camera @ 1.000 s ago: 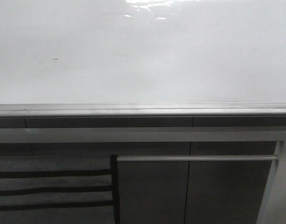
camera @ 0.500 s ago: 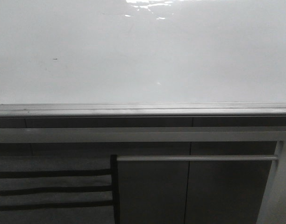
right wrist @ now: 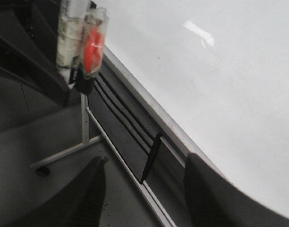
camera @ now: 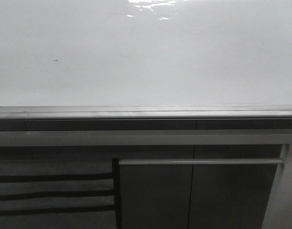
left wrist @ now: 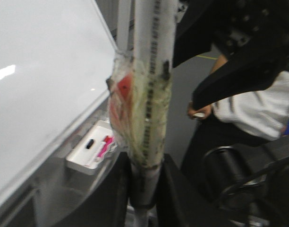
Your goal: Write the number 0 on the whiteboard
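Note:
The whiteboard [camera: 146,57] fills the upper half of the front view, glossy white, with its grey lower rail [camera: 146,112] below. No number 0 shows on it; only a tiny dark speck [camera: 55,60] sits at the left. Neither gripper is in the front view. My left gripper [left wrist: 144,189] is shut on a tape-wrapped marker [left wrist: 147,85], which stands beside the whiteboard [left wrist: 40,71], apart from it. My right gripper [right wrist: 147,160] is open and empty, near the board's lower edge [right wrist: 220,71]. The marker also shows in the right wrist view [right wrist: 80,38].
A white tray [left wrist: 80,158] on the rail holds a pink marker and a black piece. A person in a white shirt [left wrist: 248,109] stands behind. Dark cabinet panels [camera: 155,195] and a grey bar [camera: 198,161] lie under the board.

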{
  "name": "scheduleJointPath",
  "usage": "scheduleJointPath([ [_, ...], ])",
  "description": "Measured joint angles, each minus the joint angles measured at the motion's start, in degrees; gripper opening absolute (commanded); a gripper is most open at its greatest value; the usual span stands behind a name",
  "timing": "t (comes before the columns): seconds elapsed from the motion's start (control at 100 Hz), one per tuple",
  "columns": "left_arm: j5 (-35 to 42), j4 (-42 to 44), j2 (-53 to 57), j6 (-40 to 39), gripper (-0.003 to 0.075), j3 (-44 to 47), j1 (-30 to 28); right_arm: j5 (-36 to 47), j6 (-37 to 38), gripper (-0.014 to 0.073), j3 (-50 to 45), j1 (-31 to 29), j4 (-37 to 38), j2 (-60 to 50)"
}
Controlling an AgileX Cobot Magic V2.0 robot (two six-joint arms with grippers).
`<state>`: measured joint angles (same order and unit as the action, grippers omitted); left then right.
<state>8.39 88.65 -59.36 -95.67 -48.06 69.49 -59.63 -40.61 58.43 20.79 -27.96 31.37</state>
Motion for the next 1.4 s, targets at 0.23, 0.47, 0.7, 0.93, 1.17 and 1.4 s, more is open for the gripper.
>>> scheduleJointPath([
  [0.23,25.81,2.12,0.00,-9.15,-0.0020,-0.25,-3.23,0.00,0.00,0.0329,0.00,0.00,0.00,0.00],
  [0.47,50.81,17.62,0.13,-12.13,-0.0020,-2.48,-14.70,0.00,-0.04,0.0329,0.00,0.00,0.00,0.00],
  [0.7,49.84,18.10,0.13,-6.32,-0.0020,-4.05,-26.01,-1.16,-0.04,0.0329,0.00,0.00,0.00,0.00],
  [0.93,46.93,18.10,-1.78,-1.64,-0.0020,-9.41,-35.21,-1.53,-0.04,0.0329,0.00,0.00,0.00,0.00],
  [1.17,27.24,18.10,-2.55,-15.09,-0.0020,-17.13,-36.78,-1.62,-0.13,0.0329,0.00,0.00,0.00,0.00],
  [1.4,40.83,18.10,-5.82,-12.68,-0.0020,-20.06,-37.03,-1.46,-0.13,0.0329,0.00,0.00,-0.36,0.00],
])
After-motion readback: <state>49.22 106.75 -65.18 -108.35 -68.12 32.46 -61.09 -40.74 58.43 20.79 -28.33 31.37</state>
